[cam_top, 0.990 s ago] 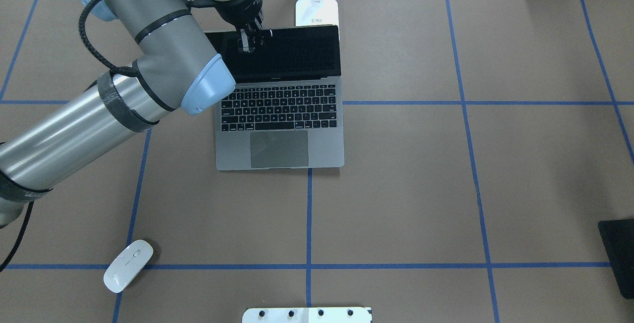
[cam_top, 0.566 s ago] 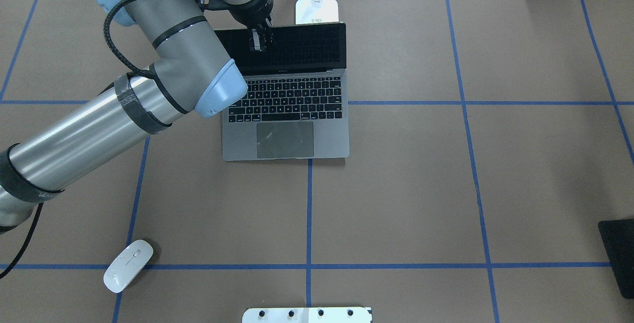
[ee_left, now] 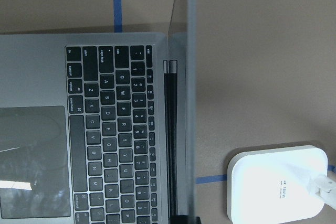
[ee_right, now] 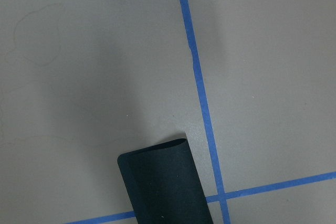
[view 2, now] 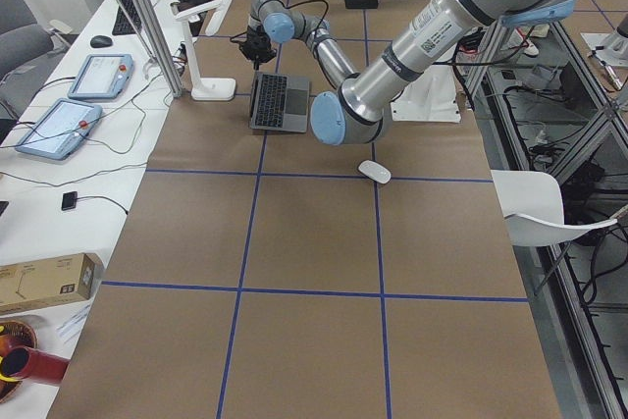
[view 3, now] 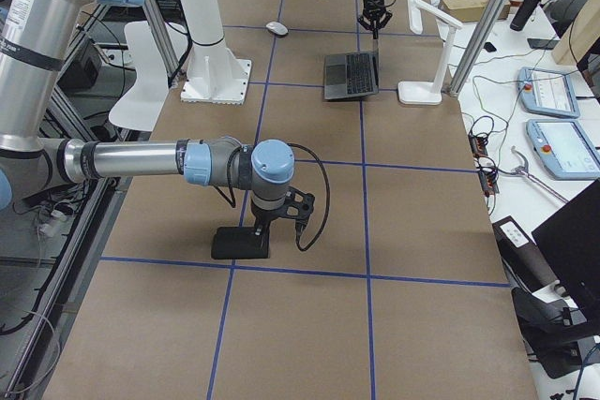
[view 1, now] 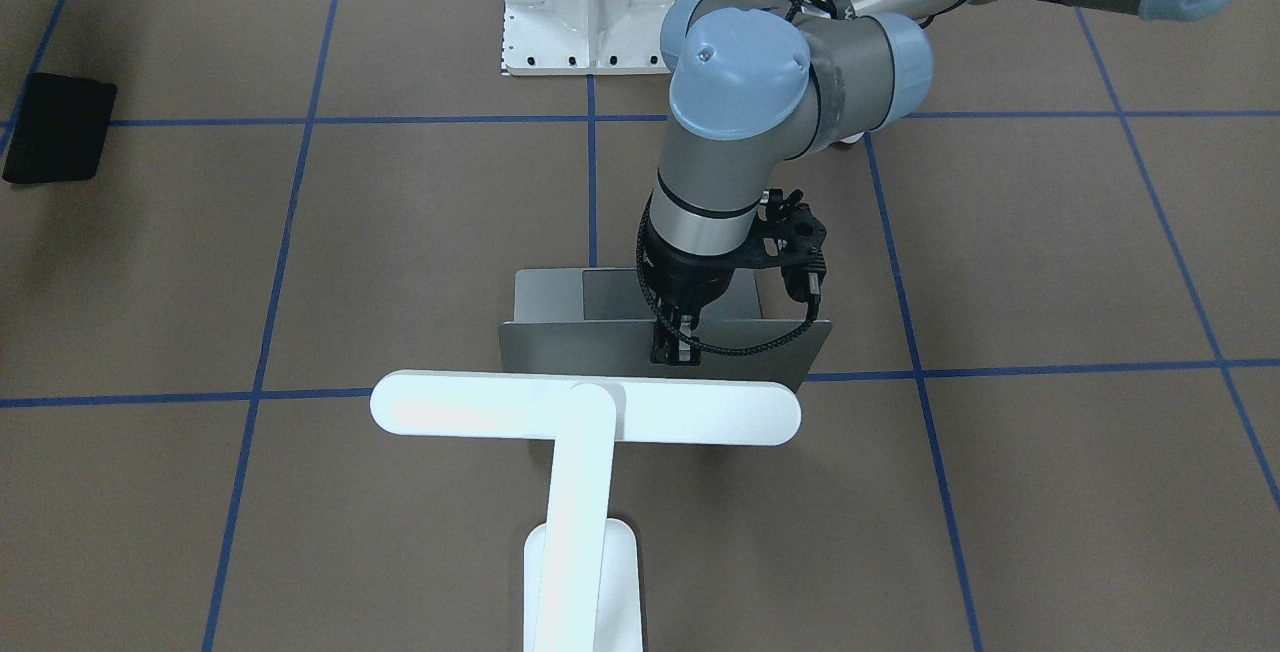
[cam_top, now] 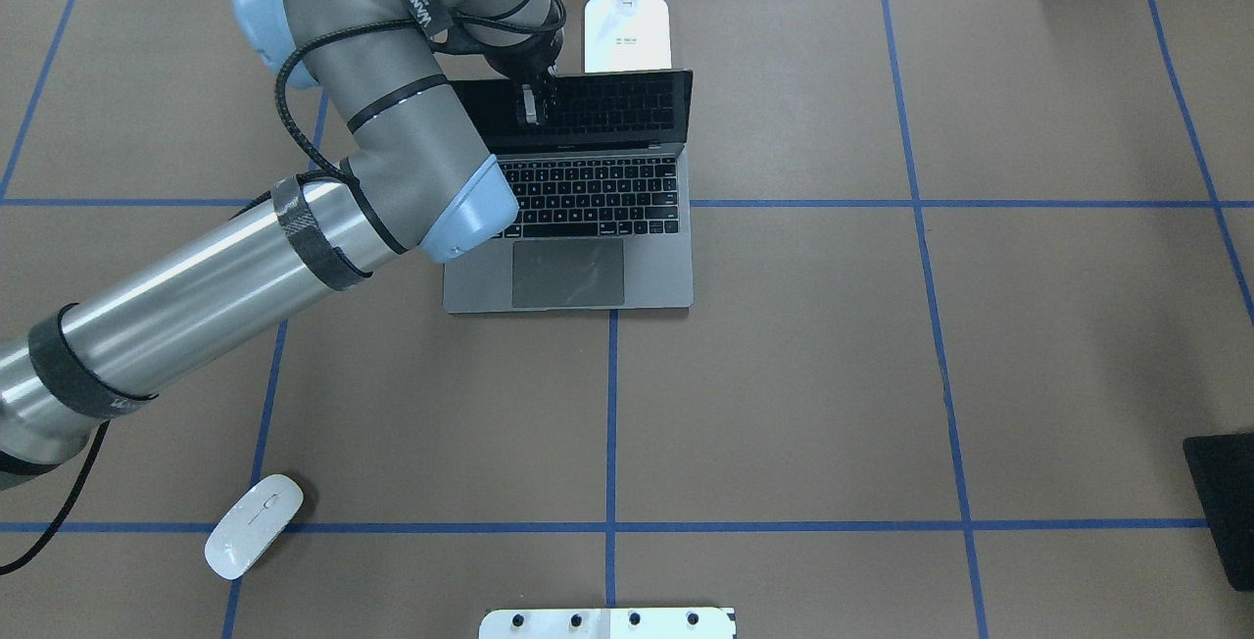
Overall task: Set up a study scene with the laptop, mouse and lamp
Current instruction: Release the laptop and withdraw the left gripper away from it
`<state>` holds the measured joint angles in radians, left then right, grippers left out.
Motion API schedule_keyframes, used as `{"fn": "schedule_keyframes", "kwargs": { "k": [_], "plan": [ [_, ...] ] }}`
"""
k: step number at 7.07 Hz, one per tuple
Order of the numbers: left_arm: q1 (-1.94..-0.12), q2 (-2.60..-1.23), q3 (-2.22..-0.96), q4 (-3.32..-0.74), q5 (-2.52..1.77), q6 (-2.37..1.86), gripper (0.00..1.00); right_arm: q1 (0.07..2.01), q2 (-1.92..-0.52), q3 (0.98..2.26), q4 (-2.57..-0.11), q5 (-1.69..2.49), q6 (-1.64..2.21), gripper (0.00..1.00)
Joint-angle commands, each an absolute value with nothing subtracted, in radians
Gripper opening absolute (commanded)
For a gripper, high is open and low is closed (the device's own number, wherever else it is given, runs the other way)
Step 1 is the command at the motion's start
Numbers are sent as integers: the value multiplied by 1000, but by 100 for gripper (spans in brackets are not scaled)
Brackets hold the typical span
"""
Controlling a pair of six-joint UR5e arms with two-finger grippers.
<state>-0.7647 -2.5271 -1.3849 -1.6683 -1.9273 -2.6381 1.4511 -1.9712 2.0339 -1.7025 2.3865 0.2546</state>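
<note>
The laptop [cam_top: 588, 227] stands open near the far edge, with its screen facing me and its grey lid back in the front-facing view [view 1: 560, 347]. My left gripper [cam_top: 534, 95] is shut on the top edge of the lid, also seen from the front [view 1: 675, 347]. The left wrist view looks down the lid edge onto the keyboard [ee_left: 115, 129]. The white lamp [view 1: 585, 407] stands just behind the laptop, and its base [cam_top: 627, 33] is at the table's far edge. The white mouse [cam_top: 253, 525] lies near left. My right gripper [view 3: 253, 231] hangs over a black mat [view 3: 239, 243]; I cannot tell its state.
The black mat [cam_top: 1225, 507] lies on the table's right side and fills the bottom of the right wrist view [ee_right: 165, 184]. The white bolted pedestal [view 1: 588, 7] stands at the robot's side. Blue tape lines grid the brown table [cam_top: 882, 374].
My left arm has moved down and a little right with the lid in its grip. The laptop has slid right and toward the far edge, and its lid stands more upright. The mouse has not moved.
</note>
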Motion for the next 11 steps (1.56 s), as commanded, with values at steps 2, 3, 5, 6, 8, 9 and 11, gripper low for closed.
{"fn": "schedule_keyframes", "kwargs": {
  "k": [2, 3, 5, 6, 8, 9, 11],
  "plan": [
    [-738, -2526, -1385, -1684, -1894, -2632, 2, 1451, -1971, 2031, -1703, 2387, 255, 100],
    [-738, -2525, -1388, -1686, -1894, -2629, 42, 1450, -1970, 2031, -1703, 2387, 255, 100],
    [-739, -2522, -1390, -1680, -1896, -2629, 50, 1451, -1970, 2031, -1703, 2387, 255, 100],
    [-741, -2520, -1390, -1680, -1896, -2629, 50, 1451, -1970, 2031, -1703, 2387, 255, 100],
    [-755, -2510, -1440, -1671, -1911, -2587, 88, 1451, -1970, 2028, -1703, 2387, 255, 100],
    [-765, -2473, -1494, -1667, -1934, -2586, 93, 1451, -1970, 2028, -1703, 2387, 255, 100],
    [-787, -2406, -1608, -1635, -1960, -2522, 99, 1451, -1970, 2026, -1703, 2387, 255, 100]
  ]
}}
